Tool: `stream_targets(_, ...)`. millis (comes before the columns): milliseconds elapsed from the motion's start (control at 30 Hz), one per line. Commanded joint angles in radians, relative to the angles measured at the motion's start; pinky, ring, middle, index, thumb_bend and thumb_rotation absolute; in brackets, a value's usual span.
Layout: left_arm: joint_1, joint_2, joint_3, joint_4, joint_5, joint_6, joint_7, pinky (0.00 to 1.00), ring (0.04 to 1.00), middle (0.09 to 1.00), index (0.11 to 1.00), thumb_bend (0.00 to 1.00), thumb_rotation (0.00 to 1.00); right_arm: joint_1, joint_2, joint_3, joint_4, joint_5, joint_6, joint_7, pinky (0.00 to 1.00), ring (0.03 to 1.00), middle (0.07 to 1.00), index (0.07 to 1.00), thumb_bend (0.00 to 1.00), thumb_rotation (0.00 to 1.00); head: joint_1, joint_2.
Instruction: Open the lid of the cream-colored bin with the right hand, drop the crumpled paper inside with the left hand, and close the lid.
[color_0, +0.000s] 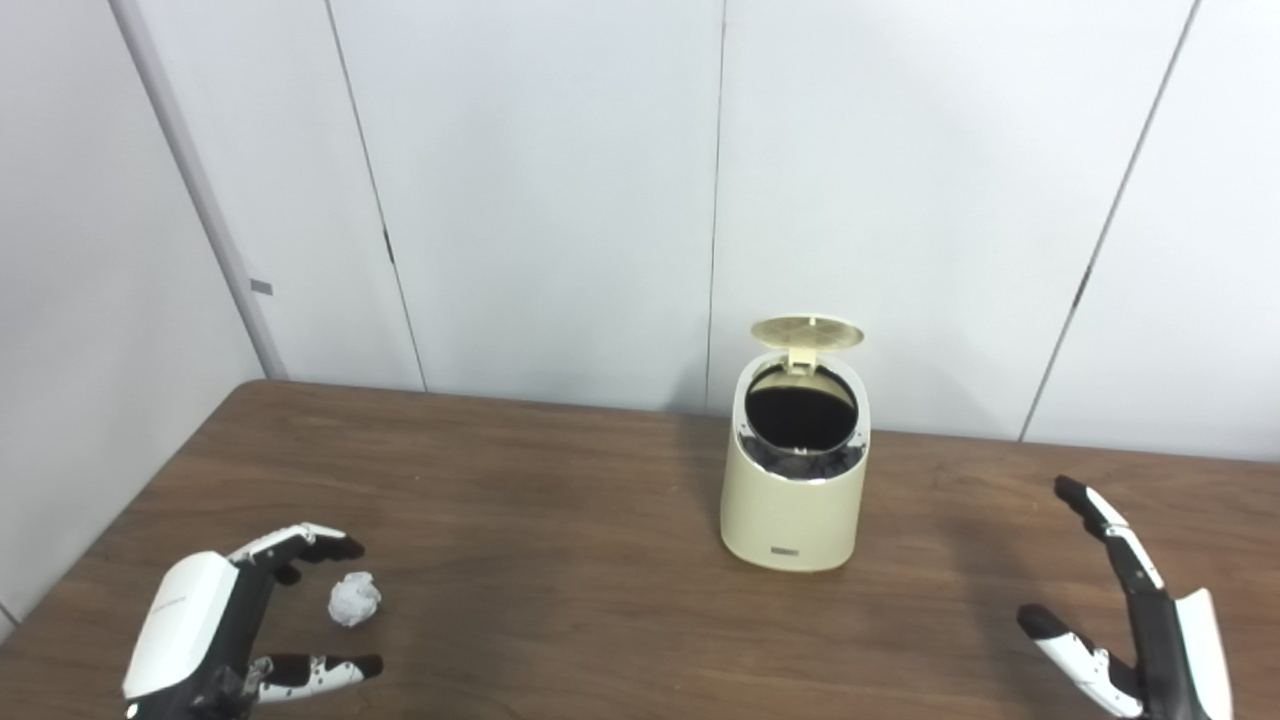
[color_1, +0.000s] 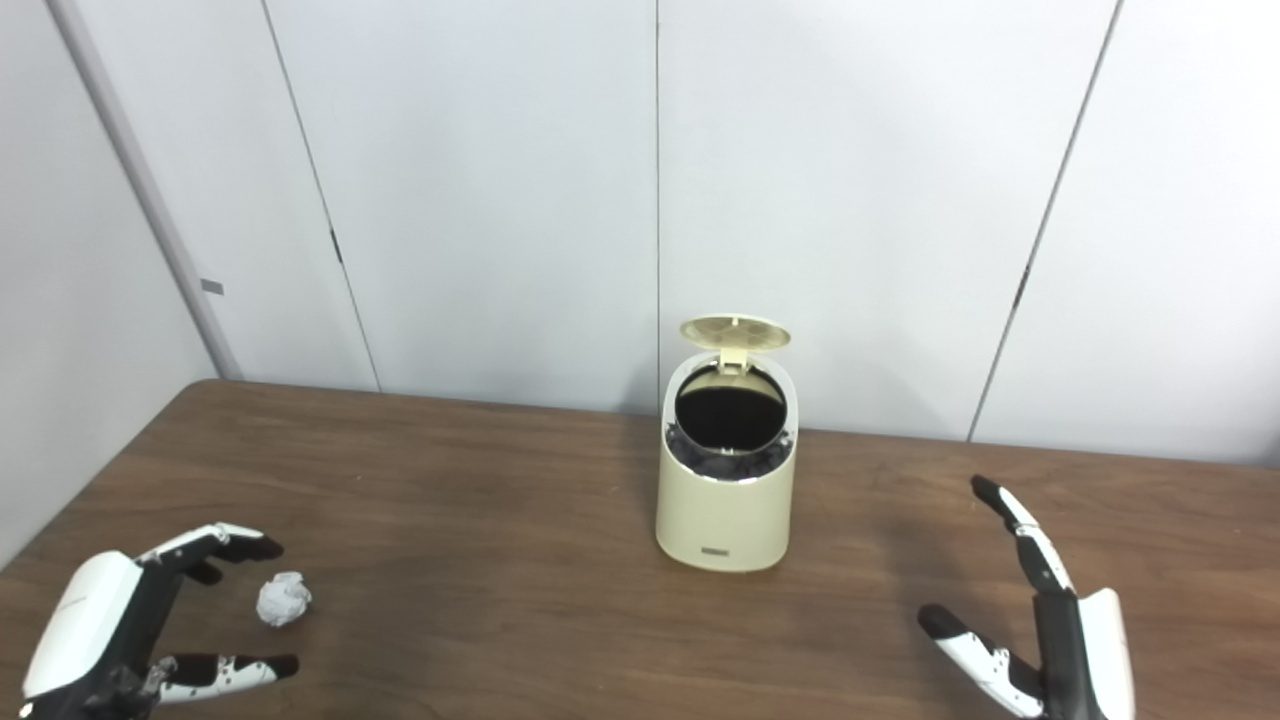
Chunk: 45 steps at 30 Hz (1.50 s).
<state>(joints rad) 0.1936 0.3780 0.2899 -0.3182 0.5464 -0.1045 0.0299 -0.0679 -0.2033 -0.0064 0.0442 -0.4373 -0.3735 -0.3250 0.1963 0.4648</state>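
Observation:
The cream-colored bin (color_0: 795, 500) stands upright on the table a little right of centre. Its round lid (color_0: 808, 333) is tipped up at the back, and the dark inside with a black liner shows. A white ball of crumpled paper (color_0: 354, 598) lies on the table at the front left. My left hand (color_0: 240, 625) is open, its fingers and thumb spread on either side of the paper without touching it. At the front right, well clear of the bin, my right hand (color_0: 1130, 620) is open with fingers pointing up.
The brown wooden table (color_0: 560, 520) runs back to white wall panels (color_0: 550, 200) just behind the bin. Its left edge slants close to my left hand. Bare tabletop lies between the paper and the bin.

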Motion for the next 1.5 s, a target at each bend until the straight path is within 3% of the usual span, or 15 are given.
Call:
stream_targets(0,-0.003,0.019,0.004,0.022,0.008,-0.036,0.039,0.61,0.686,0.66,0.625,1.0,0.02,0.049,-0.072,-0.031,0.052,-0.027,-0.04,-0.001,0.84,0.86,0.853,0.85,0.74,0.87,0.003,0.003)
stream_targets(400,-0.055,-0.001,-0.038,0.13,0.027,-0.014,0.072,0.64,0.705,0.672,0.642,1.0,0.0,0.06,-0.075,-0.054,0.004,-0.002,0.014,0.034,0.84,0.868,0.869,0.861,0.81,0.9,0.099,0.017)
stream_targets(633,-0.067,-0.017,-0.047,0.128,0.057,0.023,0.099,0.64,0.713,0.691,0.65,1.0,0.01,0.058,-0.082,-0.072,0.007,0.022,0.003,0.066,0.84,0.88,0.868,0.869,0.83,0.93,0.137,0.009)
stream_targets(833,-0.079,-0.024,-0.056,0.143,0.072,0.002,0.142,0.64,0.711,0.692,0.651,1.0,0.01,0.047,-0.101,-0.085,0.041,0.027,-0.025,0.068,0.79,0.872,0.868,0.872,0.82,0.93,0.243,-0.002)
stream_targets(967,-0.091,-0.032,-0.076,0.143,0.101,0.01,0.162,0.64,0.706,0.698,0.661,1.0,0.04,0.04,-0.111,-0.097,0.056,0.052,-0.027,0.075,0.79,0.856,0.853,0.854,0.81,0.92,0.34,-0.012)
stream_targets(1133,-0.113,-0.045,-0.109,0.135,0.152,0.049,0.166,0.62,0.702,0.714,0.673,1.0,0.16,0.027,-0.129,-0.107,0.088,0.088,-0.035,0.089,0.84,0.861,0.855,0.858,0.81,0.91,0.415,-0.023)
stream_targets(1467,-0.169,-0.06,-0.129,0.182,0.197,0.123,0.181,0.62,0.706,0.729,0.667,1.0,0.22,0.008,-0.149,-0.107,0.134,0.11,-0.062,0.086,0.82,0.849,0.85,0.856,0.83,0.93,0.474,-0.039)
